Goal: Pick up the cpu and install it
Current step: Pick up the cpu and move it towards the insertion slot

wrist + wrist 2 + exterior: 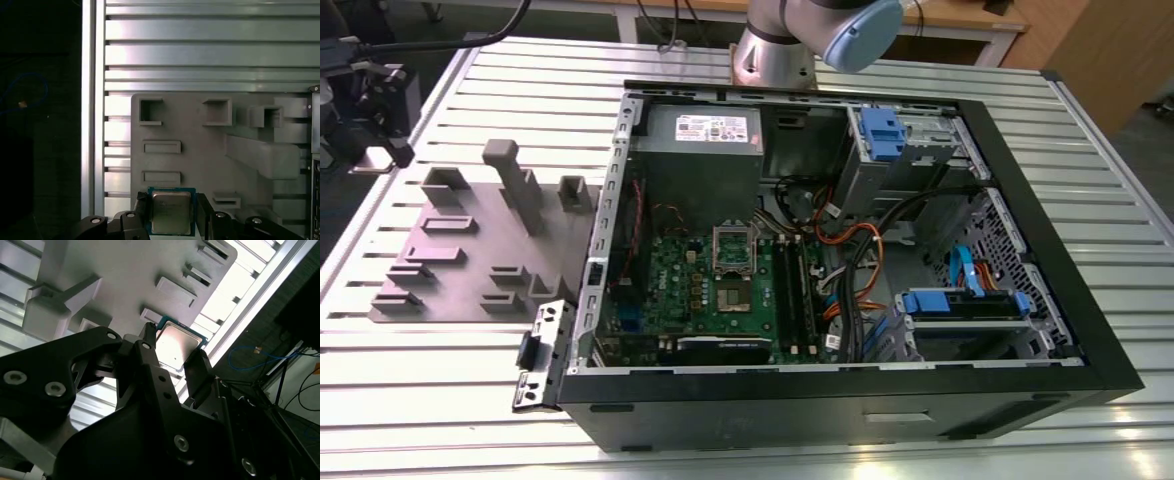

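The gripper (172, 214) is closed down to the width of the cpu (171, 212), which sits directly between the jaws. The jaws are only partly closed, and the gap between them equals one side of the chip. In both wrist views the two black fingers (141, 210) lie against opposite edges of the chip, in a clamping grasp. The flat silver-grey top and the paler rim stay exposed between them.

In the second wrist view the cpu (177, 345) is seen at the tips of the gripper (175, 352). One finger meets one corner region of the chip, and the other finger meets the opposite side.

Directly behind the jaws lies the grey fixture plate (200, 150). The chip is in the air, off to the side of the plate. It does not rest on the plate but is clear of it. Beyond the fingertips, the plate carries several raised blocks and rectangular recesses (161, 146). Past the plate runs the slatted aluminium table (200, 50).

In the exterior view, the open computer case (854, 405) lies on the table just beside the fixture plate (467, 250).
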### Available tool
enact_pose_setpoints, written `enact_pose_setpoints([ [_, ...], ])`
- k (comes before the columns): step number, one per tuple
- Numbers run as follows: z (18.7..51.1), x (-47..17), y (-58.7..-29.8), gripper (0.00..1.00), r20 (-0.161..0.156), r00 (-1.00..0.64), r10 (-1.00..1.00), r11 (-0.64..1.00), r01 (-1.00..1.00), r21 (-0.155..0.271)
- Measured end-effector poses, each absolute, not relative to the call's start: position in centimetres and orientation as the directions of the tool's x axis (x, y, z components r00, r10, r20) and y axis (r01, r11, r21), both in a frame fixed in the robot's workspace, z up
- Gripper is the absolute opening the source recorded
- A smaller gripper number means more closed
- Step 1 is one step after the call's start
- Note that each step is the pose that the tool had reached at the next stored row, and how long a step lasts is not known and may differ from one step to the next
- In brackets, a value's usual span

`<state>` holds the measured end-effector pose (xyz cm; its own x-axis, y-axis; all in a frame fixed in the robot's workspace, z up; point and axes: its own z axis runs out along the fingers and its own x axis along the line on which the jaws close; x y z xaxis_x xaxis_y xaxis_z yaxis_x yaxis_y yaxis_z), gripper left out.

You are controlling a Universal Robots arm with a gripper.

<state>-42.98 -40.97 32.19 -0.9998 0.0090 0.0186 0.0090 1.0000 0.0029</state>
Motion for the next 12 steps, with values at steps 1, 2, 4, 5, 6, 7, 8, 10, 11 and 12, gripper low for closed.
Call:
enact_pose_setpoints([
  [1, 32.26, -42.98, -40.96, 0.47, 0.019, -1.0, 0.009, 1.0, 0.009, 0.003],
  [2, 32.33, -42.98, -40.97, 0.47, 0.019, -1.0, 0.009, 1.0, 0.009, 0.002],
  [4, 32.47, -42.98, -40.96, 0.47, 0.019, -1.0, 0.009, 1.0, 0.009, 0.002],
  [5, 32.54, -42.98, -40.97, 0.47, 0.019, -1.0, 0.009, 1.0, 0.009, 0.001],
  [6, 32.62, -42.98, -40.97, 0.47, 0.019, -1.0, 0.009, 1.0, 0.009, 0.001],
  [7, 32.7, -42.98, -40.96, 0.47, 0.019, -1.0, 0.009, 1.0, 0.009, 0.001],
  [8, 32.78, -42.98, -40.96, 0.47, 0.019, -1.0, 0.009, 1.0, 0.009, 0.0],
  [10, 32.91, -42.98, -40.97, 0.47, 0.019, -1.0, 0.009, 1.0, 0.009, 0.0],
  [11, 32.97, -42.98, -40.97, 0.47, 0.019, -1.0, 0.009, 1.0, 0.009, -0.001],
  [12, 33.03, -42.98, -40.97, 0.47, 0.018, -1.0, 0.009, 1.0, 0.009, -0.001],
])
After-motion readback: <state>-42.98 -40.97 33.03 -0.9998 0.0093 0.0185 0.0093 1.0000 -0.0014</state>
